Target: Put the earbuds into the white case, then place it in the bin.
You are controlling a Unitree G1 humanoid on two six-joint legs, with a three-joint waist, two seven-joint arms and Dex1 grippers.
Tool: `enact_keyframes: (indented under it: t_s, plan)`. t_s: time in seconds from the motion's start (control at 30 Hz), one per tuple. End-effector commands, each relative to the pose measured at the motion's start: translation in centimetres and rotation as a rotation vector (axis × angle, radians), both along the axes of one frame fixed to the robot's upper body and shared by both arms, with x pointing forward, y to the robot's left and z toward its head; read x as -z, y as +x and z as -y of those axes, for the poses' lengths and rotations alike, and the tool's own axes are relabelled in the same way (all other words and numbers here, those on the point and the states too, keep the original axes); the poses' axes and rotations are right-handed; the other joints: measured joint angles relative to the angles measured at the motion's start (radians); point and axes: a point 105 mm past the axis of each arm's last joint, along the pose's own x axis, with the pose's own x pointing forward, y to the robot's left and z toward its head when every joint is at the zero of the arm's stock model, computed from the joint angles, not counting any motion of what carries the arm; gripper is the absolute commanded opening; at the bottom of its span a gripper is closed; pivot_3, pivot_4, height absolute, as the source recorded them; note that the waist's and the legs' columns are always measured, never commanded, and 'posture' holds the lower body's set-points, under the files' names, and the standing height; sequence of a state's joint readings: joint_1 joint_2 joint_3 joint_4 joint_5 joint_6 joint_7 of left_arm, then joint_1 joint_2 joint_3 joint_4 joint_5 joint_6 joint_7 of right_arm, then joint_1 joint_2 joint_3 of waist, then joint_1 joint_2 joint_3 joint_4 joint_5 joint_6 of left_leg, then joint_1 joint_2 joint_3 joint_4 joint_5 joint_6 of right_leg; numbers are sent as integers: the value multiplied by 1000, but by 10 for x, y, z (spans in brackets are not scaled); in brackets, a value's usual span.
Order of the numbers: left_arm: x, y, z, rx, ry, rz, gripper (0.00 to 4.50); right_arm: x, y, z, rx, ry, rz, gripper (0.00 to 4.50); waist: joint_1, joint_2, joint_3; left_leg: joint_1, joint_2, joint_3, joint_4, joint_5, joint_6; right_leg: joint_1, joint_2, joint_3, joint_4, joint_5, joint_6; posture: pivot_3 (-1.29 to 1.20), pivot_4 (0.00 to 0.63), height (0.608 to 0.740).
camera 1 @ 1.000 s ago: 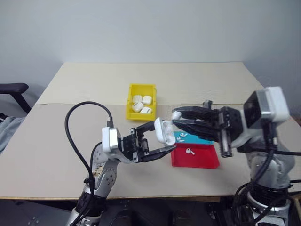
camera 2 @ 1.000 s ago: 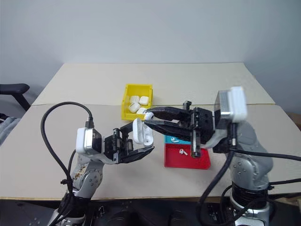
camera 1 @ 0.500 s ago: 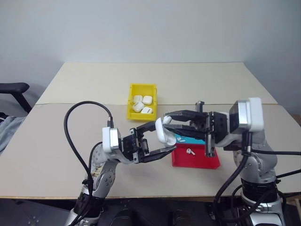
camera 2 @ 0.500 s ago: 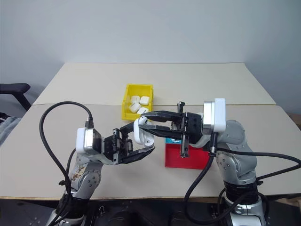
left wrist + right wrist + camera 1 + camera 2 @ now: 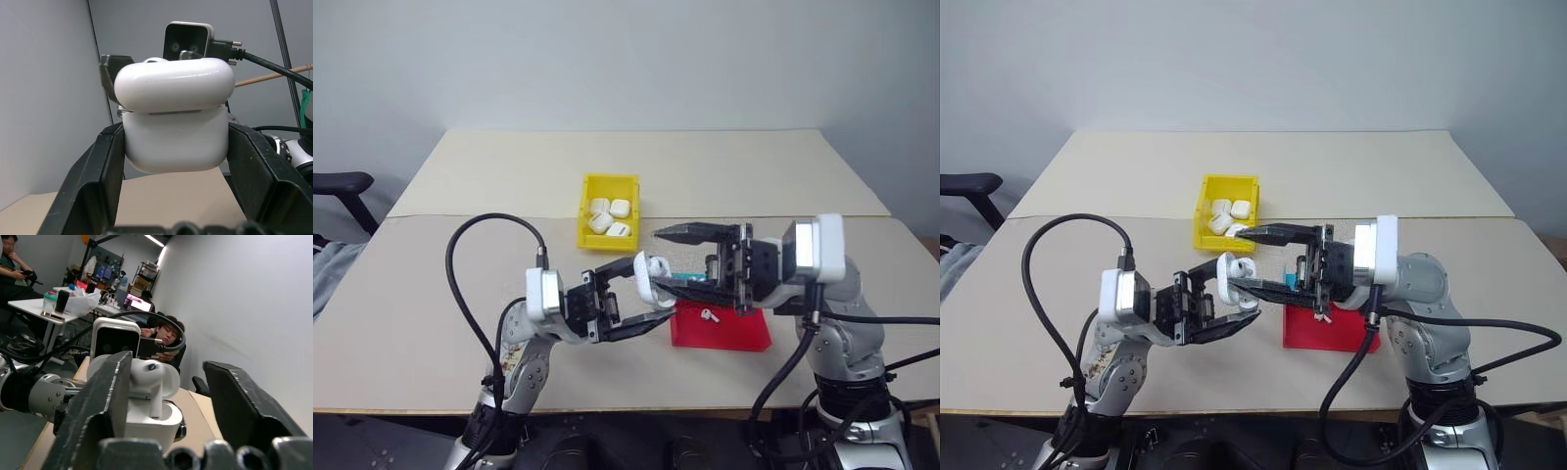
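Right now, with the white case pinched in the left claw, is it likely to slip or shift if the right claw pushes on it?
Possibly. The white case looks glossy and rounded, so the left claw has smooth sides to pinch. It seems rigid, so it should not flex. Its lid stands open and would likely swing if pushed.

Even, diffuse overhead lighting across the head views; tabletop (image 5: 460, 255) moderately bright, with soft, faint shadows only. Slight overall softness, fine detail on small parts unresolved. Broad glossy highlight along the lid of the white case (image 5: 175, 117) in the left wrist view, background wall dim and grey. Ceiling strip lights bright in the right wrist view; near fingers (image 5: 98, 406) dark and blurred.
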State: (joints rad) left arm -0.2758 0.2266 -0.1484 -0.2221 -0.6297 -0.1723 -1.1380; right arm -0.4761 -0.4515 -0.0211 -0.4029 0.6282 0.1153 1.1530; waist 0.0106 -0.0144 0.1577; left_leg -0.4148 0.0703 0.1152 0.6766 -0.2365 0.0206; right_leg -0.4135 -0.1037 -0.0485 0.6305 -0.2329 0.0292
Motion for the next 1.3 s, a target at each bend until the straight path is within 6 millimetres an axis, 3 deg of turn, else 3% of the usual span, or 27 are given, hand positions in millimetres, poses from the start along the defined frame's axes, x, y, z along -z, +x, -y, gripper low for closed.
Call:
enact_keyframes:
  t_s: [0.03, 0.53, 0.8, 0.9, 1.0, 1.17, 1.3]
  plan:
    - [-13, -5, -2, -3, -45, 57, 2815, 3, -2, -1, 0, -29, 26, 2769, 0, 0, 0, 0, 0, 0, 0, 0, 0, 0, 0, 0, 0, 0, 0, 0, 150, 740]
    - [-9, -5, -4, -12, -42, 64, 2815, -1, 7, 5, 33, -35, 4, 2769, 0, 0, 0, 0, 0, 0, 0, 0, 0, 0, 0, 0, 0, 0, 0, 0, 150, 740]
    - [-9, -4, -4, -12, -50, 68, 2815, -2, 3, 4, 6, -36, 6, 2769, 0, 0, 0, 0, 0, 0, 0, 0, 0, 0, 0, 0, 0, 0, 0, 0, 150, 740]
    - [-4, 0, -8, -38, -30, 58, 2815, -11, -3, 12, -15, -10, 7, 2769, 0, 0, 0, 0, 0, 0, 0, 0, 0, 0, 0, 0, 0, 0, 0, 0, 150, 740]
    - [4, 6, -18, -80, 10, 51, 2815, -16, 8, 27, 62, -53, -4, 2769, 1, 0, 0, 0, 0, 0, 0, 0, 0, 0, 0, 0, 0, 0, 0, 0, 150, 740]
    - [25, 11, -41, -155, 123, 47, 2815, -8, 48, 59, 280, -354, -46, 2769, -3, 0, 0, 0, 0, 1, 0, 0, 0, 0, 0, 0, 0, 0, 0, 0, 150, 740]
    - [45, 9, -53, -197, 207, 44, 2815, 29, 88, 77, 442, -863, 38, 2769, -13, 1, -1, -1, 0, 3, -2, 0, 0, -5, 0, 2, 1, 0, -1, 0, 150, 740]
